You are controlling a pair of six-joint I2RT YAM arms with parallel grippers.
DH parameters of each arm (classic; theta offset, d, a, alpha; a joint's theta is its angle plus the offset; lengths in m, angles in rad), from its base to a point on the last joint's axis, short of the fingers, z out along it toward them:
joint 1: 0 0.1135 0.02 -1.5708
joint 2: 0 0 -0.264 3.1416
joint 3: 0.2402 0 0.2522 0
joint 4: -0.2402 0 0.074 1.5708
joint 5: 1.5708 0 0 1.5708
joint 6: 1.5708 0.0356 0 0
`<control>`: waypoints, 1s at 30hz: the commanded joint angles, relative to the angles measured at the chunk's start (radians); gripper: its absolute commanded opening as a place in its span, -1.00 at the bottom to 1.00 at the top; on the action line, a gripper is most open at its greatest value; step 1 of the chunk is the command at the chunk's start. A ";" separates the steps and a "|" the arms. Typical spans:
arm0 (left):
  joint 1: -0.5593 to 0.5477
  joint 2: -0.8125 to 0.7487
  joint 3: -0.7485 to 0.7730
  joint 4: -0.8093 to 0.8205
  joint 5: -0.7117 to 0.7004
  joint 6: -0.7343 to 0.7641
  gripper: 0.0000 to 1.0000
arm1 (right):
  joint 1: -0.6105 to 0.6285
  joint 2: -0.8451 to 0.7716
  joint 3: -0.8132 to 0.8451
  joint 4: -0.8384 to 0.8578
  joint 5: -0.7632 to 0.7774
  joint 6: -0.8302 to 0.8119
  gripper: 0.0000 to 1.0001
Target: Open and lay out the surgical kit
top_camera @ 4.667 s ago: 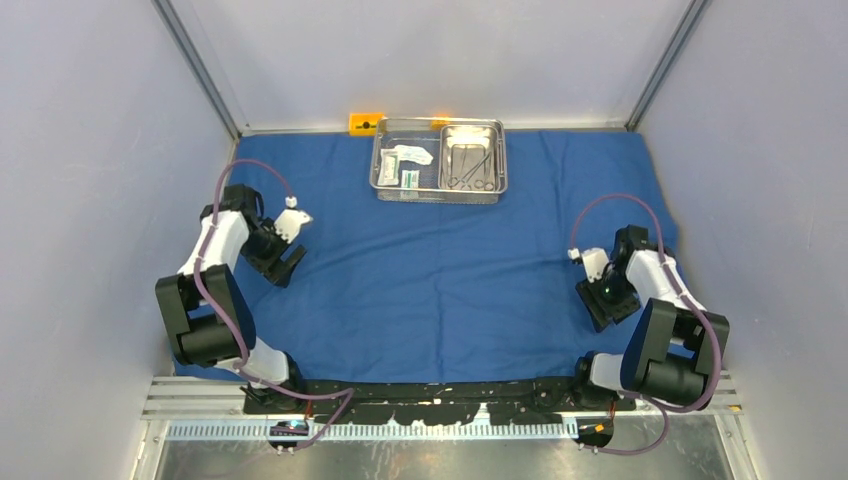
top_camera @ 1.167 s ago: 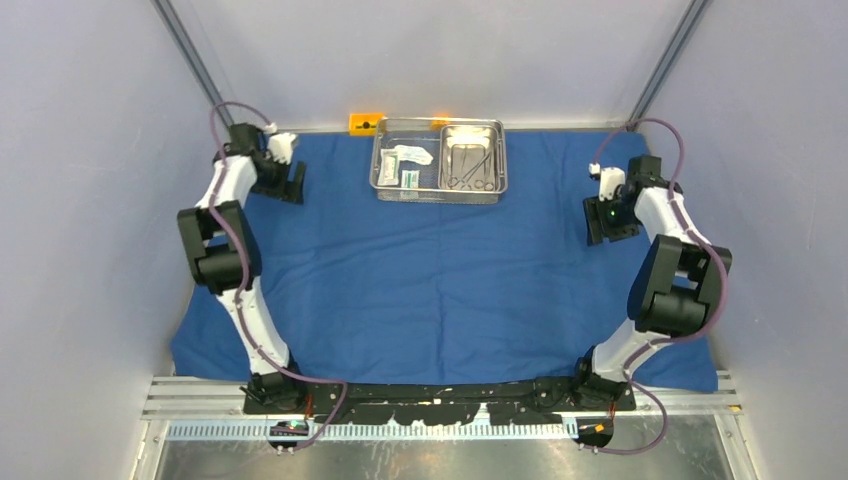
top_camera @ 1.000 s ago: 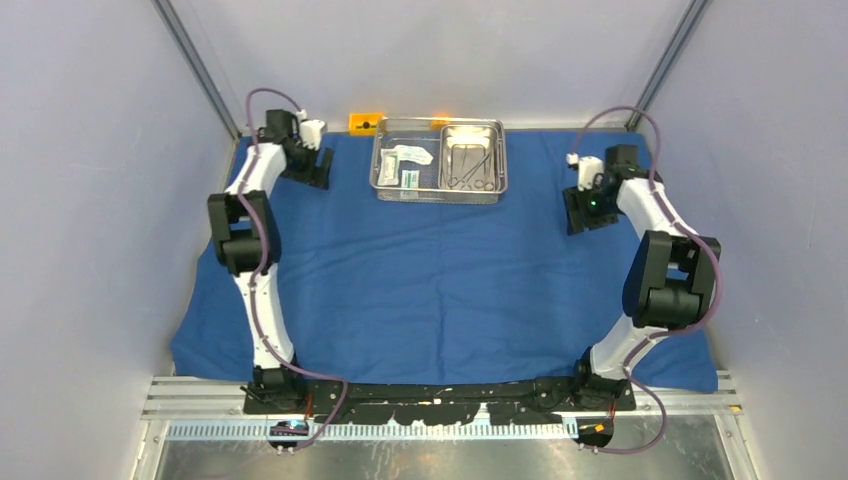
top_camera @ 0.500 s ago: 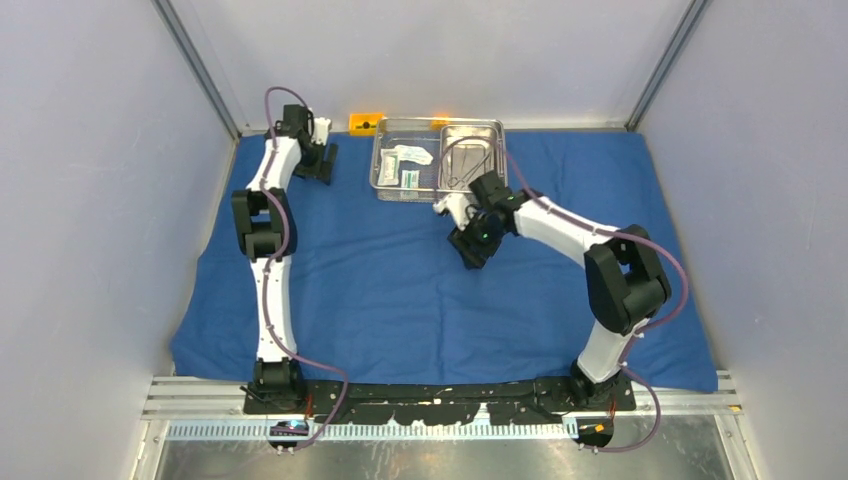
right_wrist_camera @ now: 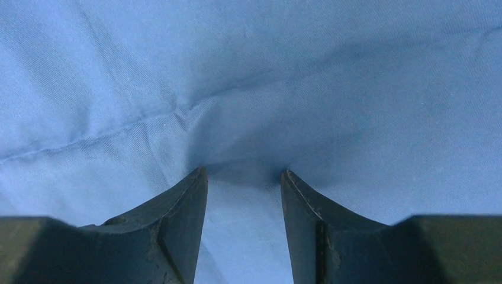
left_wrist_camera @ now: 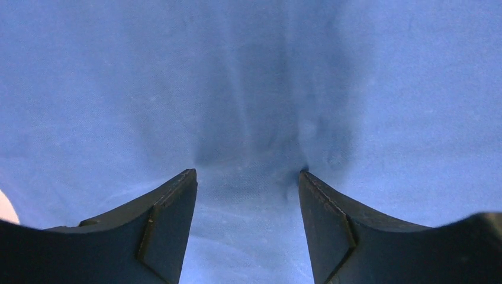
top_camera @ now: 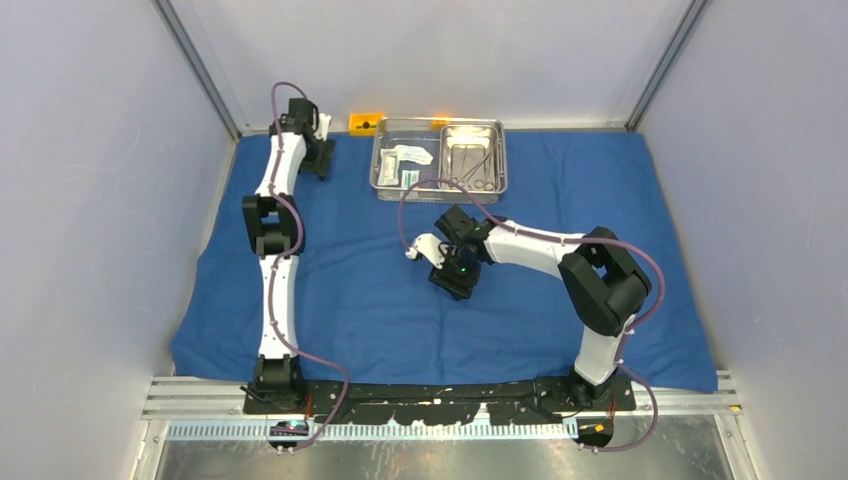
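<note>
The blue cloth wrap (top_camera: 380, 280) lies spread flat over the table. At the back middle stands the steel mesh basket (top_camera: 378, 172). White-green packets (top_camera: 405, 165) lie in its left half, and the smaller steel tray (top_camera: 452, 158) with scissors and forceps (top_camera: 472, 172) fills its right half. My left gripper (top_camera: 320, 160) is at the cloth's back left, left of the basket. It is open, with its fingertips (left_wrist_camera: 188, 176) down on the cloth (left_wrist_camera: 248, 89). My right gripper (top_camera: 455, 282) is at the cloth's middle, in front of the basket. It is open too, tips on slightly puckered cloth (right_wrist_camera: 248, 106).
Two small orange blocks (top_camera: 366, 123) sit against the back wall behind the basket. Grey walls close in the left, right and back. The right arm's elbow (top_camera: 600, 280) stretches across the right half of the cloth. The rail with the arm bases (top_camera: 440, 390) runs along the near edge.
The right arm has swung from the right side of the cloth to its middle. The left arm has reached further toward the back left corner. The left gripper's jaws have narrowed a little.
</note>
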 commanded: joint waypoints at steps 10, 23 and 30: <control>0.012 0.091 0.018 -0.063 -0.179 -0.019 0.18 | 0.094 -0.019 -0.143 -0.155 0.076 -0.034 0.04; 0.010 0.090 0.012 -0.064 -0.199 -0.026 0.14 | 0.213 -0.083 -0.235 -0.178 0.127 -0.010 0.02; 0.010 0.044 -0.067 -0.021 -0.189 -0.025 0.15 | 0.213 -0.151 -0.174 -0.180 0.166 0.000 0.02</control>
